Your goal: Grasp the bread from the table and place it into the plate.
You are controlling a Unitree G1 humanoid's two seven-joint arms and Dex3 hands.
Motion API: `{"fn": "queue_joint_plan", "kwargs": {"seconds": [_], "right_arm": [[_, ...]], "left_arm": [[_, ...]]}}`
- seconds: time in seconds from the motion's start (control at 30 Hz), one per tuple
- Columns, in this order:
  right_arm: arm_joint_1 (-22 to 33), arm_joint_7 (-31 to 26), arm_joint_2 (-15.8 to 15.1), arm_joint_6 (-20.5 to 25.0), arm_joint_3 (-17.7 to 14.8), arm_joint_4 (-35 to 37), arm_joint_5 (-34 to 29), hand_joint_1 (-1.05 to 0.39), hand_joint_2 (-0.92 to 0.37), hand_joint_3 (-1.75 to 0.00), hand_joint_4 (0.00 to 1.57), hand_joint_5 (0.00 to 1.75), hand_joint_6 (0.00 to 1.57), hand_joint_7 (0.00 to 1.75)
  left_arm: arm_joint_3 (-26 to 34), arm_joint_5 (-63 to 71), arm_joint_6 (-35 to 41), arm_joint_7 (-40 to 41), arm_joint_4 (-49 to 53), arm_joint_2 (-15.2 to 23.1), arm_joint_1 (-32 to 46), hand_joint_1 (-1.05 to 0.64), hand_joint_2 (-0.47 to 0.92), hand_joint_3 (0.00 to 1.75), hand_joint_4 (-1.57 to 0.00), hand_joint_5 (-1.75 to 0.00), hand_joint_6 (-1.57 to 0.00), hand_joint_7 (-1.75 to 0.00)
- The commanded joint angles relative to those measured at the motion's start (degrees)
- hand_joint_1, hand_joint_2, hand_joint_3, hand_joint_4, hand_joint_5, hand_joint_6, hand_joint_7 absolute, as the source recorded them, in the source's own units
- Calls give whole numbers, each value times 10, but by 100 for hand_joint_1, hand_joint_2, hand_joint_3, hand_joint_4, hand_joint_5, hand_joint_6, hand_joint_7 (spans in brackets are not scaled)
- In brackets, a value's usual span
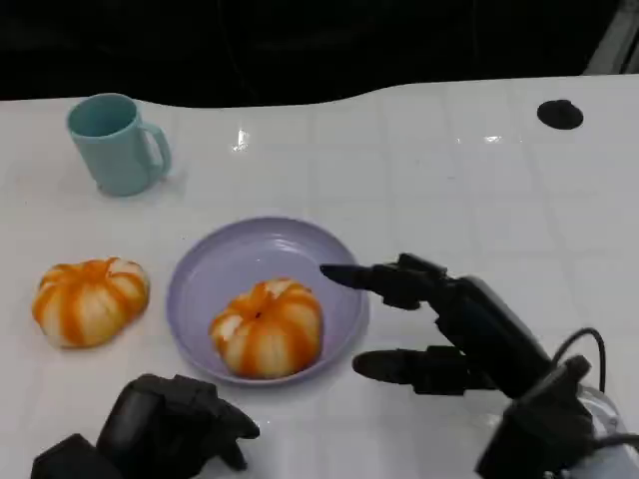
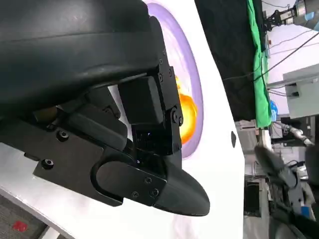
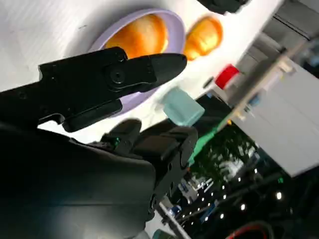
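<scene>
A striped orange-and-white bread (image 1: 268,327) lies in the near part of the purple plate (image 1: 250,254). A second like bread (image 1: 90,299) sits on the white table, left of the plate. My right hand (image 1: 439,324) hovers just right of the plate's rim with its fingers spread towards the plate, holding nothing. In the right wrist view its fingers (image 3: 114,74) reach towards the plate (image 3: 174,30), the bread in it (image 3: 142,35) and the other bread (image 3: 203,37). My left hand (image 1: 175,424) rests at the table's near edge, fingers curled in, empty. The left wrist view shows the left hand (image 2: 124,124) before the plated bread (image 2: 185,117).
A teal mug (image 1: 118,143) stands at the back left, well clear of the plate. A small black round mark (image 1: 559,114) sits at the table's back right. The table's far edge runs along a dark background. Bare white table lies behind and right of the plate.
</scene>
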Motion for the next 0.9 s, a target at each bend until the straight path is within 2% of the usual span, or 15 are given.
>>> {"fn": "queue_joint_plan", "kwargs": {"seconds": [0.03,0.1,0.2,0.27,0.33,0.57,0.73,0.9], "right_arm": [[44,49,-2,-43,-24,-8,90,-35,-90,-18,68,108,70,74],[55,71,1,-55,-30,-5,118,-34,-85,-27,71,119,69,93],[78,99,5,-64,-40,-6,156,-35,-66,-65,70,141,68,116],[93,118,7,-63,-49,-9,181,-36,-58,-81,68,152,68,125],[107,149,9,-61,-56,-11,220,-35,-55,-88,65,160,65,132],[141,215,16,-66,-79,-17,276,-38,-52,-96,62,170,58,143],[160,231,23,-90,-99,-9,273,-37,-54,-95,62,174,56,145],[165,225,26,-113,-121,14,244,-38,-56,-90,63,173,59,144]], "left_arm": [[0,4,-5,-4,12,7,5,-105,92,12,-129,-103,-149,-38],[0,3,-4,-4,14,7,5,-105,92,12,-129,-104,-149,-38],[1,0,-4,-6,15,5,4,-105,92,12,-129,-104,-149,-38],[2,0,-8,-5,21,5,2,-105,92,11,-128,-104,-149,-38],[3,-4,-3,-8,21,4,1,-105,92,11,-128,-104,-149,-38],[4,-7,-7,-12,22,4,4,-105,92,10,-129,-104,-149,-37],[5,-5,-5,-10,25,4,4,-105,92,10,-129,-104,-150,-37],[6,-8,4,-13,19,6,7,-105,92,9,-129,-104,-151,-37]]}}
